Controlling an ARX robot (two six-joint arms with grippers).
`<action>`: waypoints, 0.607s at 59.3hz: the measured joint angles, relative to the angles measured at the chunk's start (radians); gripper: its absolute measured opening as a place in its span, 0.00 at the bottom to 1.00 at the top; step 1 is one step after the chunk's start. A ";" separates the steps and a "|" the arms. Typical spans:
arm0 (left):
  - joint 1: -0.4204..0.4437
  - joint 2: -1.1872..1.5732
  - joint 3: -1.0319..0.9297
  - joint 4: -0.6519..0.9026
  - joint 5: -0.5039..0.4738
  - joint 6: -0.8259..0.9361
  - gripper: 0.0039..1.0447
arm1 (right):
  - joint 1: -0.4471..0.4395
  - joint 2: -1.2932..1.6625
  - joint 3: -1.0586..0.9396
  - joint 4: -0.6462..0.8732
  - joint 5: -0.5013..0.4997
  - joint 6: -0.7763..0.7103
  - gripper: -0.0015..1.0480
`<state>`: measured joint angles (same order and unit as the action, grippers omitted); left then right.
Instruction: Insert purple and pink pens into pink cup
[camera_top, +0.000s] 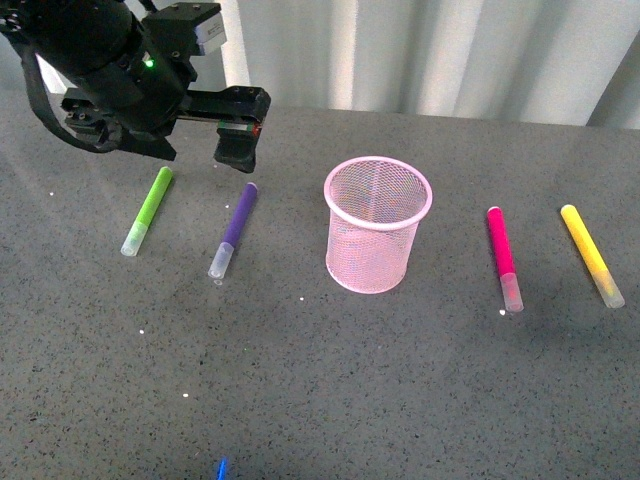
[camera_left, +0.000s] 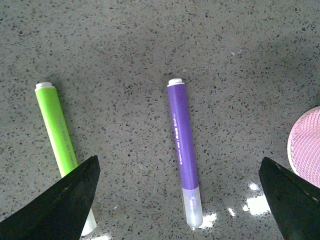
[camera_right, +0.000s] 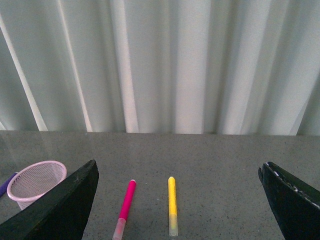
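Hovering left pincer (camera_left: 179, 167), jaws wide apart, straddles the purple pen (camera_left: 180, 135); the green pen (camera_left: 56, 127) beside one finger risks being nudged or pinched on closing.

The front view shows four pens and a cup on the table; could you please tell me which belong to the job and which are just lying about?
Belong to the job:
purple pen
pink pen
pink cup, standing upright and empty between them

Just lying about:
green pen
yellow pen
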<state>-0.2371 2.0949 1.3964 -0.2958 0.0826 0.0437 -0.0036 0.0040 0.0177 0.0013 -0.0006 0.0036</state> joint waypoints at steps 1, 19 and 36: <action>-0.002 0.008 0.008 0.000 0.000 0.001 0.94 | 0.000 0.000 0.000 0.000 0.000 0.000 0.93; -0.017 0.118 0.086 0.010 -0.014 0.005 0.94 | 0.000 0.000 0.000 0.000 0.000 0.000 0.93; -0.018 0.207 0.111 0.035 -0.039 0.027 0.94 | 0.000 0.000 0.000 0.000 0.000 0.000 0.93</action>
<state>-0.2546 2.3016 1.5078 -0.2607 0.0437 0.0711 -0.0036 0.0040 0.0177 0.0013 -0.0002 0.0036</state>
